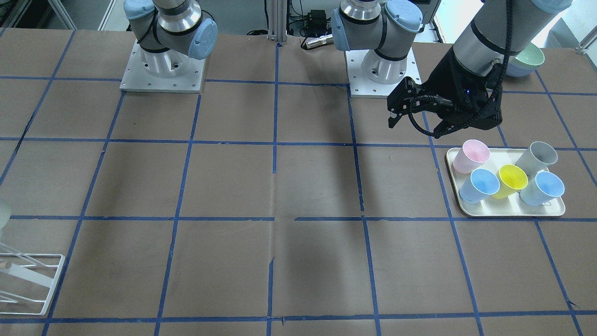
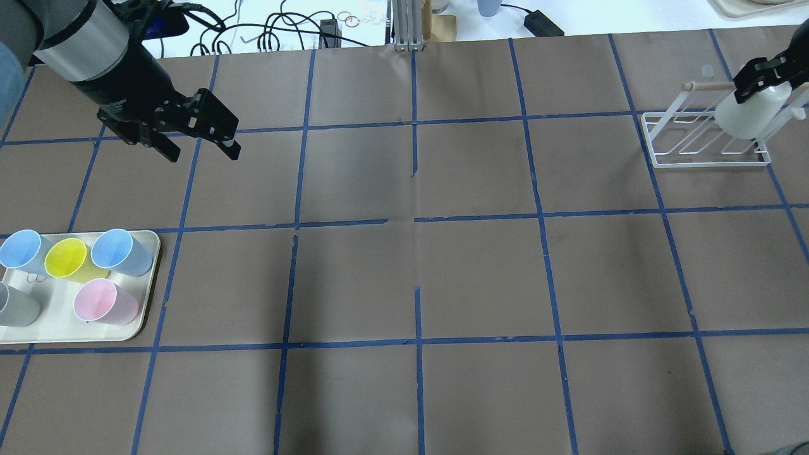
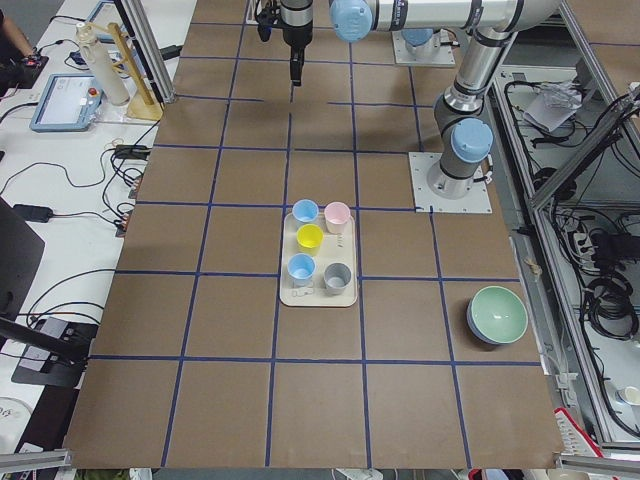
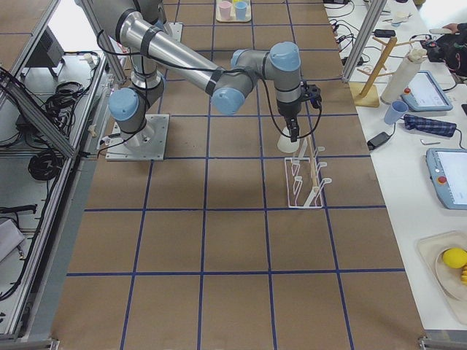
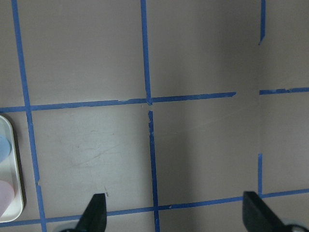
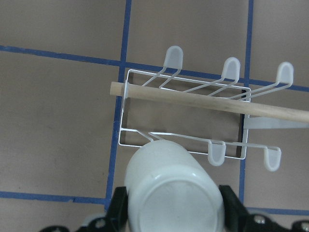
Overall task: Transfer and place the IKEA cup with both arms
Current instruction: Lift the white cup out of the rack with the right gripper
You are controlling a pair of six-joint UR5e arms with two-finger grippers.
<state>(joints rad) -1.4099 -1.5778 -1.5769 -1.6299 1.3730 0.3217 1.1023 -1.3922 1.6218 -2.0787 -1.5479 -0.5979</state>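
The IKEA cup [image 2: 752, 114], an off-white tumbler, is held upside down over the near end of the white wire rack [image 2: 705, 158] at the far right. My right gripper [image 2: 763, 71] is shut on it. In the right wrist view the fingers [image 6: 231, 203] flank the cup's base [image 6: 174, 193], which sits over the rack's near row of pegs [image 6: 217, 152]. Whether it rests on a peg is hidden. My left gripper [image 2: 202, 151] is open and empty, above the table beyond the tray [image 2: 148, 278]. Its open fingertips [image 5: 94, 212] show over bare table.
The cream tray [image 1: 503, 212] at the robot's left holds a pink cup [image 2: 104, 302], two blue cups [image 2: 120, 251], a yellow cup [image 2: 68, 259] and a grey cup [image 2: 16, 305]. A green bowl [image 3: 497, 312] stands beside the left arm's base. The rack has a wooden rod [image 6: 203, 101].
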